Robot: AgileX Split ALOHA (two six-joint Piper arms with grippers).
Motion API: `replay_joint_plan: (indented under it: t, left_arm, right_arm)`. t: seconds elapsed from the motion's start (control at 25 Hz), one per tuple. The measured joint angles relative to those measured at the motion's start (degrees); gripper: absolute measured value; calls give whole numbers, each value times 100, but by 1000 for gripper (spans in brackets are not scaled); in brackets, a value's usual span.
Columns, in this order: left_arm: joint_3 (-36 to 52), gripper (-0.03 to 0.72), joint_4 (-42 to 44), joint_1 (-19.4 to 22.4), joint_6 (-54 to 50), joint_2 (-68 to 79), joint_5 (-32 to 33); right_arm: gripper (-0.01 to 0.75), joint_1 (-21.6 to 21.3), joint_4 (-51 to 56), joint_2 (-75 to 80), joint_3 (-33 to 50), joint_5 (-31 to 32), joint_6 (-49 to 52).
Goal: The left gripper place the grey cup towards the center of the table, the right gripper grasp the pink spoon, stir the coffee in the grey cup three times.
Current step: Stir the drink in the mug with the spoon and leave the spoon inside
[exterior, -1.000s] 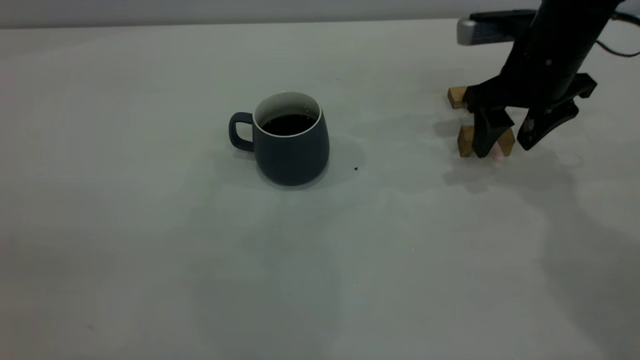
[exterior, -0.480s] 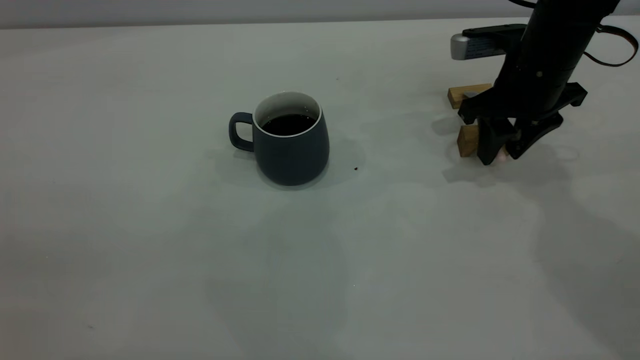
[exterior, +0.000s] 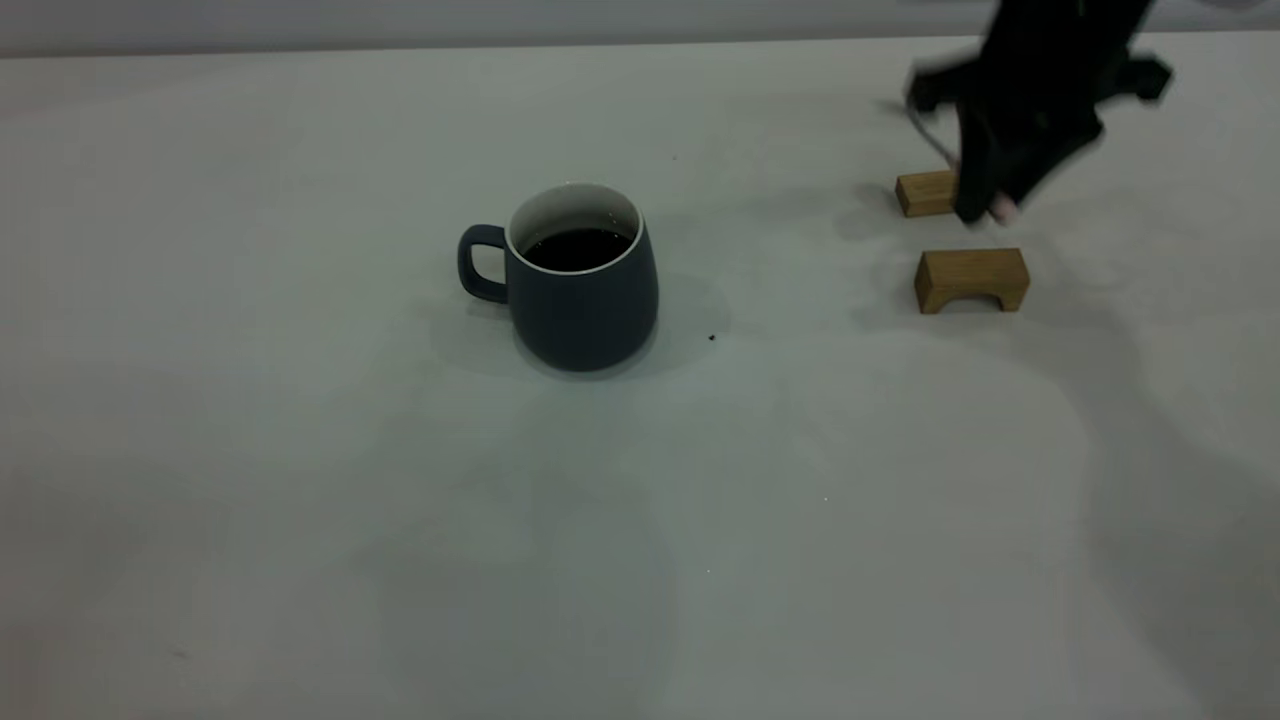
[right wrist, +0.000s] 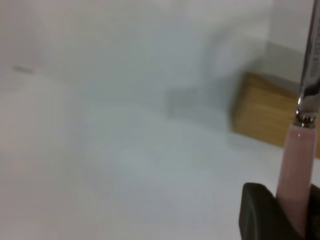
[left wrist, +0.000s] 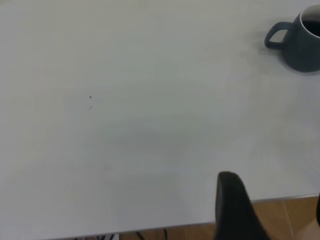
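My right gripper [exterior: 985, 205] is up off the table [exterior: 300, 480], well to the right of the grey cup [exterior: 580, 290], fingers clamped on the pink spoon [right wrist: 295, 175]. The right wrist view gives me what the outside camera blurs: the pink handle pinched between my fingers [right wrist: 257, 212], the metal neck running away from them, one wooden block [right wrist: 265, 112] behind it. From outside, only a pale pink tip [exterior: 1003, 208] peeks below the fingers, just above the nearer wooden block [exterior: 970, 278], with the farther block [exterior: 925, 192] partly hidden behind my gripper.

The grey cup stands upright mid-table, handle pointing away from the blocks, coffee [exterior: 578, 247] dark and flat inside. Bare tabletop lies open between cup and blocks, one dark speck [exterior: 712, 338] beside the cup's base.

My left gripper [left wrist: 240, 210] hovers back at the table's near edge, far from the cup [left wrist: 300, 42]; its fingers are mostly open.
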Motion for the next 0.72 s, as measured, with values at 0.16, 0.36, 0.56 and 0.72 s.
replay_joint_plan:
  t: [0.16,0.36,0.56,0.72]
  left_arm:
    - [0,461,0,0,0,0,0]
    - [0,461,0,0,0,0,0]
    - [0,461,0,0,0,0,0]
    - [0,461,0,0,0,0,0]
  right_arm:
    - [136,69,1539,-235,-359,986,6]
    - [136,208,3889,-250,-386,1904,156]
    - [136,368,5283,-250,-388,1946,1013]
    - [136,595,5454,-250,-388,1941,2603]
